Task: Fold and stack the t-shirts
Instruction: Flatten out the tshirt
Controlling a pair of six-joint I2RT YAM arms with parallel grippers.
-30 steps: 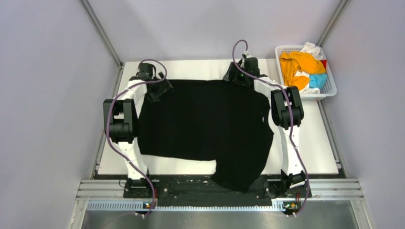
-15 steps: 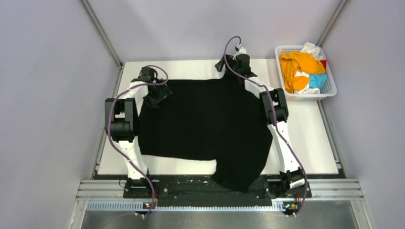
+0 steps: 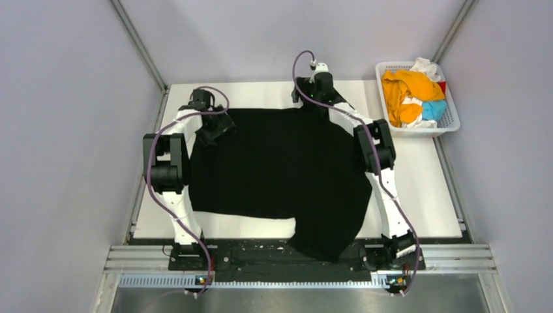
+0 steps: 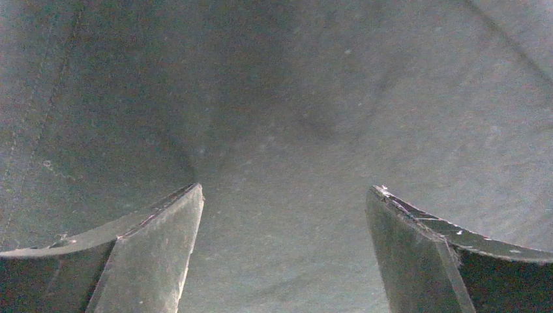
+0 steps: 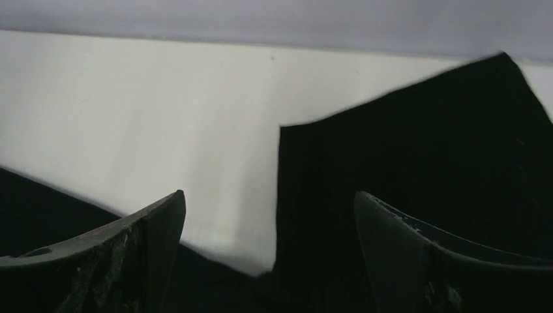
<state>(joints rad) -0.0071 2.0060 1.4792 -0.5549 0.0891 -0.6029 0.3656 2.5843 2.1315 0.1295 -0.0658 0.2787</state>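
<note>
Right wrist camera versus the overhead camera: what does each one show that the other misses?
Only the right wrist view: the right gripper's fingers close up, open, near a pointed corner of the large black cloth t-shirt. Only the overhead view: the left gripper, the whole shirt, and the white plastic lattice basket holding an orange shirt and white and blue ones. Both: the black shirt on the white table.

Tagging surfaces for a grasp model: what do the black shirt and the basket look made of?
Black t-shirt: soft matte knit cloth, fine weave visible in the left wrist view. Basket: white plastic, likely rigid, judging by its lattice wall.
</note>
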